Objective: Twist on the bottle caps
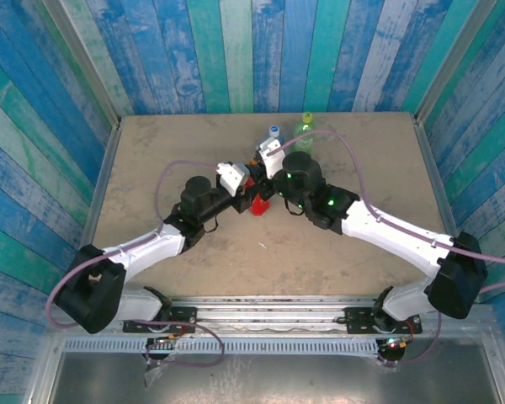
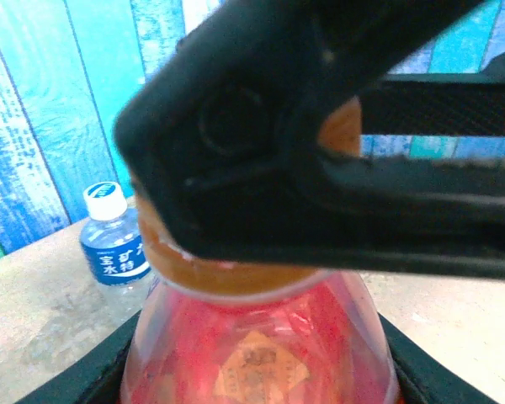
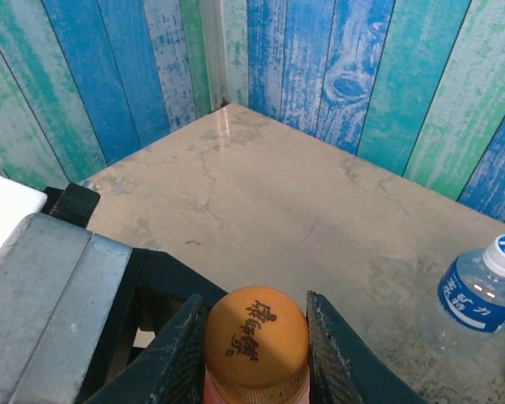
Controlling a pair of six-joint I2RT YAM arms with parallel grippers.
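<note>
The small round orange plastic cap (image 3: 257, 341) sat on the neck of the red plastic bottle (image 2: 261, 353), printed top upward. The right gripper (image 3: 257, 313) was clenched on it, one dark finger pressed to each side. The left gripper (image 1: 246, 200) grasped the red bottle lower down, its black jaws showing at either flank of the body. The bottle was held upright above the pale stone-patterned tabletop (image 3: 261, 194), between the two arms. Whether the thread had bitten I could not tell, though the cap's lower rim looked level on the neck.

The step in hand seemed to be turning the cap home. To do it well, the right wrist should rotate about the bottle's own axis, with light downward pressure and no sideways pull, lest the cap cross-thread. The left grip should stop the bottle spinning without crushing its thin wall. At the end of the wrist's travel, better to let go, turn back and re-grip than to drag.

Beyond the red bottle, toward the far wall, stood a short clear plastic bottle with a blue label (image 3: 475, 295), capped in white and blue; right of that stood a translucent green bottle (image 1: 305, 126). The right arm passed near both, so a wide swing might knock them.
</note>
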